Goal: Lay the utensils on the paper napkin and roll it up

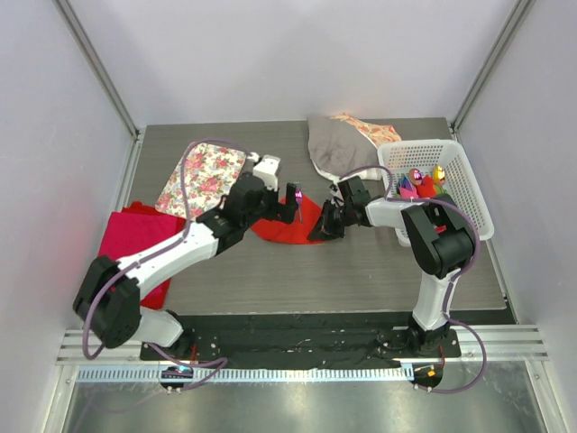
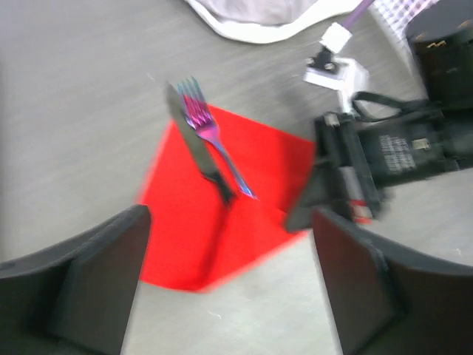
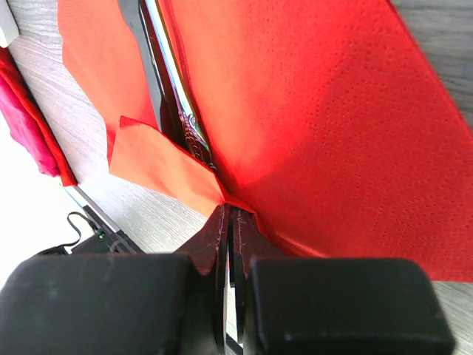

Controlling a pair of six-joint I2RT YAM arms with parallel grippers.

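The right claw (image 3: 230, 231) is pressed narrow, its tips pinching one corner of the paper napkin (image 3: 318, 111). A small flap of the sheet is lifted there, just beside the utensil handles. The rest of the napkin lies flat on the bench (image 1: 361, 271), in the middle between the two arms. A purple-sheened fork (image 2: 214, 137) and a dark knife (image 2: 194, 144) lie side by side across it, touching. Their handles are on the red paper and their heads reach past its far edge onto the bench.

The left claw (image 2: 229, 218) hangs above the napkin's left side, spread wide and holding nothing.

Farther out, a white basket (image 1: 469, 194) stands at the right, a floral cloth (image 1: 203, 176) and a grey cloth (image 1: 338, 140) lie at the back, and a magenta cloth stack (image 1: 126, 239) sits at the left.
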